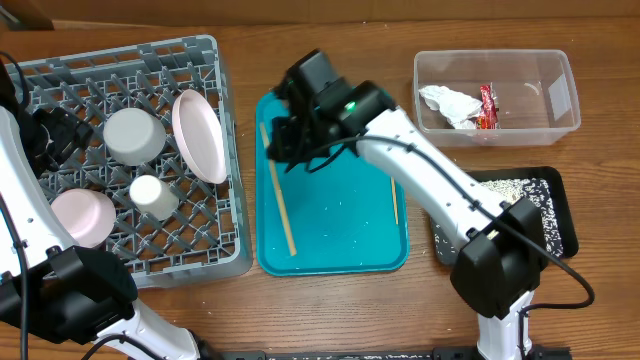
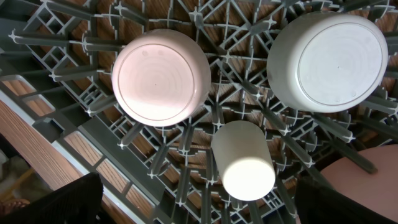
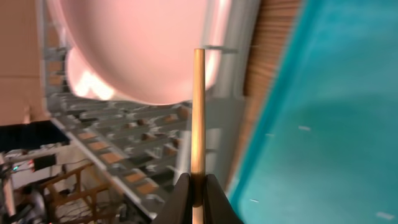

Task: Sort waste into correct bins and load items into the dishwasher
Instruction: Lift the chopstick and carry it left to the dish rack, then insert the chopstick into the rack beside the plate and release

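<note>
Wooden chopstick (image 3: 198,106), clamped tight in right hand (image 3: 198,186)

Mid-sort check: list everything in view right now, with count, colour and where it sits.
dish rack: one, grey, table left.
grey-white bowl: one, upside down in the rack.
pink bowl: one, whitish-pink, upside down in the rack.
plate: one, whitish-pink, on edge in the rack.
cup: one, white, in the rack.
teal tray: one, centre.
left chopstick: one, wooden, tray's left side.
right chopstick: one, wooden, tray's right edge.
clear tub: one, top right.
napkin: one, white, in the tub.
wrapper: one, red, in the tub.
black tray: one, right.
crumbs: many, pale, on the black tray.
left gripper: open, over the rack.
right gripper: shut on a chopstick.
</note>
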You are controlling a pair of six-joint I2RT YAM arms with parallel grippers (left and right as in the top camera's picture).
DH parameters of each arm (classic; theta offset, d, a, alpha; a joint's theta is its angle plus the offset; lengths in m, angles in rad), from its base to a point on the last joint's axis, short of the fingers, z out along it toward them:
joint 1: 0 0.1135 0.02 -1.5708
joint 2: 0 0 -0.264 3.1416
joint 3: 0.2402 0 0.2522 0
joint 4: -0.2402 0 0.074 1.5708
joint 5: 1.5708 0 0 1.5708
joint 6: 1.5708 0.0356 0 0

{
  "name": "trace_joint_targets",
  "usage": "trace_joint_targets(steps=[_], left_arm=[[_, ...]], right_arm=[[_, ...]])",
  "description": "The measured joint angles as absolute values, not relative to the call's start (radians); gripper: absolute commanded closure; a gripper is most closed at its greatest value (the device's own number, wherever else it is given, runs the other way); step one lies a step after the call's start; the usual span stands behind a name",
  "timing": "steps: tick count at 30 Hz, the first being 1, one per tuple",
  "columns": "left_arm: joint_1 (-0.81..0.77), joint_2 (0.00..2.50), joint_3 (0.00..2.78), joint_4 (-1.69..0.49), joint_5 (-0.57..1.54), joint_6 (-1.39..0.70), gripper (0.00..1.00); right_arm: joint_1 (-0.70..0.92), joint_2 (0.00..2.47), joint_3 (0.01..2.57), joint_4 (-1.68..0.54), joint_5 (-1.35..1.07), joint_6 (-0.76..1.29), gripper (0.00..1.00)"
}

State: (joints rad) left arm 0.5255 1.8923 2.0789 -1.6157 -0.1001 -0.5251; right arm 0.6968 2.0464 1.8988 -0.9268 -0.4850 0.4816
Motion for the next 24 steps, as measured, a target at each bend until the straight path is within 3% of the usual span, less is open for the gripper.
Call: trace_joint_targets(steps=[10,24], left_arm=[[0.525,1.892,2.079,-1.616,-0.100,-0.525,0.00],[0.525,1.892,2.079,-1.616,-0.101,-0.525,0.00]], right_arm=[[0.781,2.046,1.899,-0.817,-0.409,0.647,0.95],[0.781,2.046,1.899,-0.562,-0.466,0.666,0.93]])
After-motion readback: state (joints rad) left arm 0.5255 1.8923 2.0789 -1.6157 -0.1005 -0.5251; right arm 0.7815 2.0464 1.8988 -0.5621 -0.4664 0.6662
